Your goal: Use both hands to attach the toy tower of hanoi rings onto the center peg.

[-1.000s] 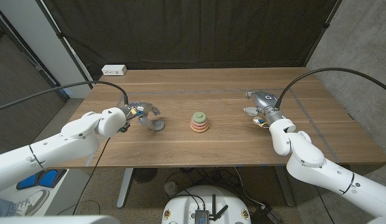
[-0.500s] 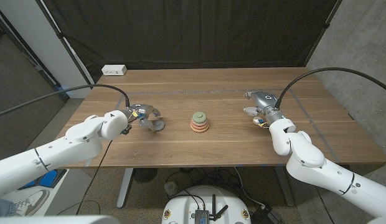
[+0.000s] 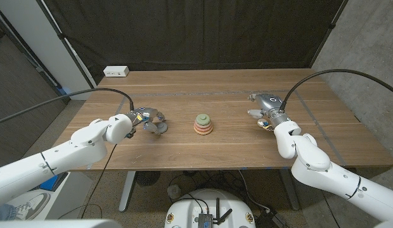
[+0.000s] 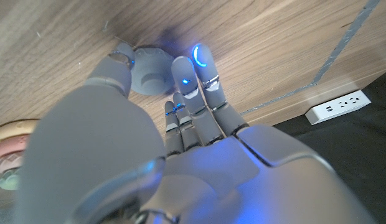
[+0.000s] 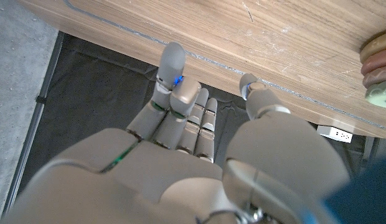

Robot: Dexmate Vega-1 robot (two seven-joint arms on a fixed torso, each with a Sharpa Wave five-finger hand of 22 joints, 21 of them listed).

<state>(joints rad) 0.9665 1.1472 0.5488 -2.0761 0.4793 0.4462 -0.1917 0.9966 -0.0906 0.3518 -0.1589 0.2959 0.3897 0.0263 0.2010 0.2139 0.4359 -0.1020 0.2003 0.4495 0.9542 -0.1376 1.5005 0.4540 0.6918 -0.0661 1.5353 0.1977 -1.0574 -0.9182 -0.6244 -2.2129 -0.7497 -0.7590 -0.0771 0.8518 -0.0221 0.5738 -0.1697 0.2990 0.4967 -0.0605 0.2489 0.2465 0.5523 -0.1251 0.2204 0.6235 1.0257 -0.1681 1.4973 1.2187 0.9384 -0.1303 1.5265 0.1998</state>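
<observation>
At the table's middle stands the ring stack, a green ring on top of pink and orange ones; it also shows as the stack and the stack in the wrist views. A grey ring lies on the wood to the stack's left. My left hand is over the grey ring, with thumb and fingers part open around it. My right hand hovers to the stack's right with its fingers apart and nothing in them.
A white power strip sits at the table's back left edge, also seen as the strip. A thin tape line runs across the far part of the table. A dark curtain hangs behind.
My left arm has swung forward and the left hand has shifted slightly right, closing in over the grey ring. The ring has barely moved. The right hand has stayed still.
</observation>
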